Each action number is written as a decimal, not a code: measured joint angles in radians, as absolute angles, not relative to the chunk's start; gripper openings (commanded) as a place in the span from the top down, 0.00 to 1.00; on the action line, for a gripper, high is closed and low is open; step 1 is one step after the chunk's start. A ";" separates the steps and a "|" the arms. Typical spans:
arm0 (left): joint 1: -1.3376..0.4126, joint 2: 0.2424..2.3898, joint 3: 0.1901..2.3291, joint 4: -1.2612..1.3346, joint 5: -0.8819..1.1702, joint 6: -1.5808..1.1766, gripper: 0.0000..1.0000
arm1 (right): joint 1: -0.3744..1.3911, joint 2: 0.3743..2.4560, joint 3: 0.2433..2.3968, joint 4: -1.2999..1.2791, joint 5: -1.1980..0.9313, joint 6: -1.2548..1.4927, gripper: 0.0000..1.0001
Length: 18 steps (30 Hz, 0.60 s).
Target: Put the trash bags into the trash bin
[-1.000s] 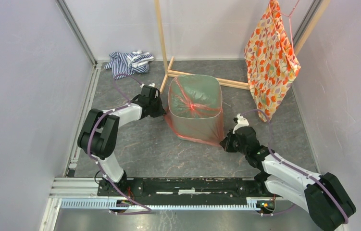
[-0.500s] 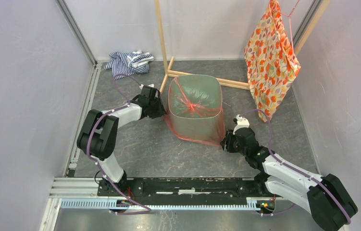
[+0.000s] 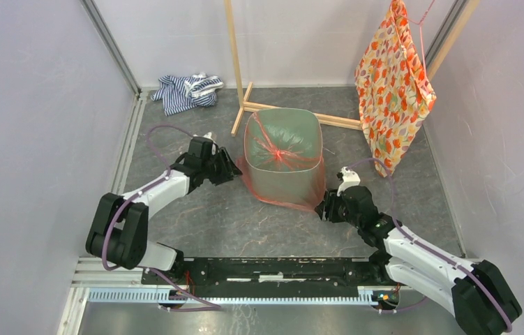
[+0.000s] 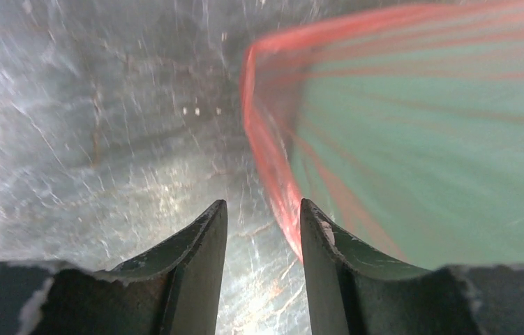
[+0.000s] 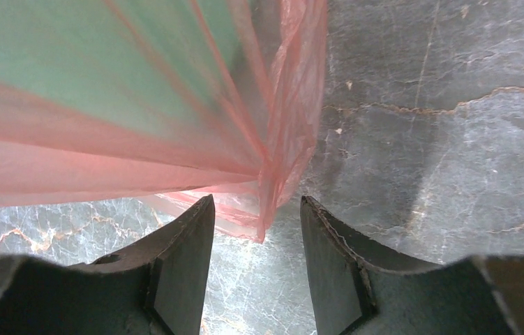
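Striped cloth (image 3: pixel 188 91) is left bunched at the back-left corner, clear of the job. Left claw (image 4: pixel 262 206) is moving low above the surface (image 3: pixel 245 223), parted, with nothing clamped; the trash bag (image 3: pixel 283 150) hem is seen just beside its inner finger, so that side is judged seated and the grip no longer needed. The bag is already set over the trash bin (image 4: pixel 440 160) at centre: it is stretched over the mouth, the rim is folded outside as a skirt and the middle is stretched across the top, presumably to hold the liner by tension alone. A wooden rack (image 3: pixel 234 63) is stood just behind the bin. Right claw (image 5: pixel 257 202) is likewise parted, with the bag's loose lower corner hung just in front of the gap, unpinched. Task is judged essentially done; slack at that corner could ride up. Floral cloth (image 3: pixel 393 91) is hung at far right, not involved.
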<state>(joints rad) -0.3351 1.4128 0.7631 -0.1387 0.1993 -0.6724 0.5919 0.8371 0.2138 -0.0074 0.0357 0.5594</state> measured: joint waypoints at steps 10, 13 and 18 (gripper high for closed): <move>-0.463 1.435 0.639 0.035 0.245 -0.820 0.55 | 0.622 0.892 0.215 0.016 0.022 0.561 0.45; -0.497 1.471 0.624 0.064 0.237 -0.834 0.65 | 0.629 0.902 0.215 0.026 0.022 0.561 0.45; -0.523 1.506 0.593 0.058 0.208 -0.839 0.71 | 0.641 0.905 0.215 0.030 0.027 0.562 0.44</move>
